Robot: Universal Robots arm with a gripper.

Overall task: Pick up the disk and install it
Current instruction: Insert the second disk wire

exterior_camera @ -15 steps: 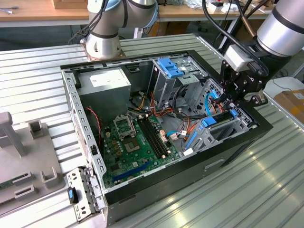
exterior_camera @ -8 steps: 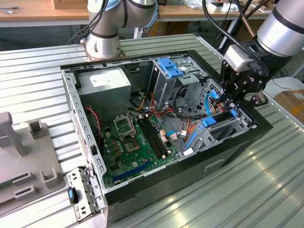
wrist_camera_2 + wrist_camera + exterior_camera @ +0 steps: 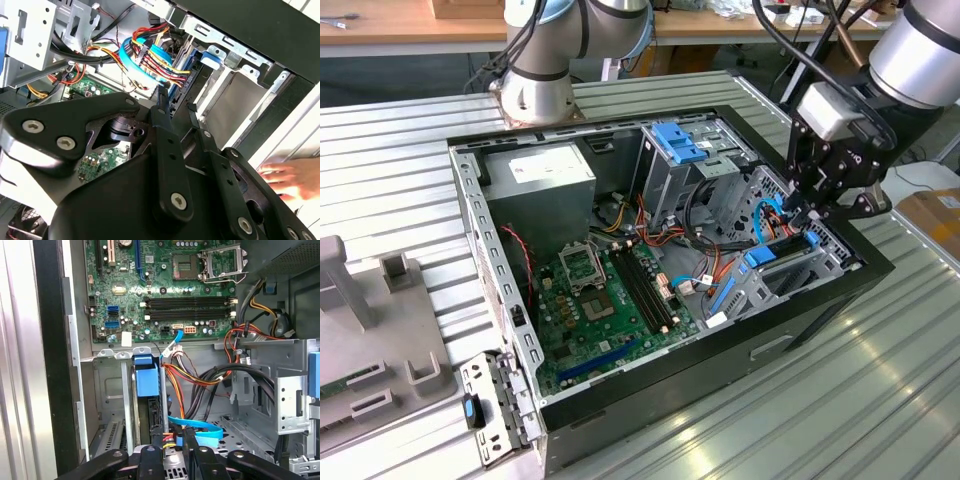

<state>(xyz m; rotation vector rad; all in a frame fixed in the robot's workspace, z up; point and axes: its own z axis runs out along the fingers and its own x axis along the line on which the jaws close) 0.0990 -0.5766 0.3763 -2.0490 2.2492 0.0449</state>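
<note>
Just below our claw, inside the open computer case, the disk stands on edge in its bay; we cannot tell the claw's grip

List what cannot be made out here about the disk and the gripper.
1. First wrist view: the near end of the disk is hidden behind the gripper and cables.
2. Exterior view: whether the gripper holds the disk.
3. Second wrist view: how deep the disk sits; the gripper's body blocks it.
4. Second wrist view: a blurred hand, cut off by the edge.
</note>
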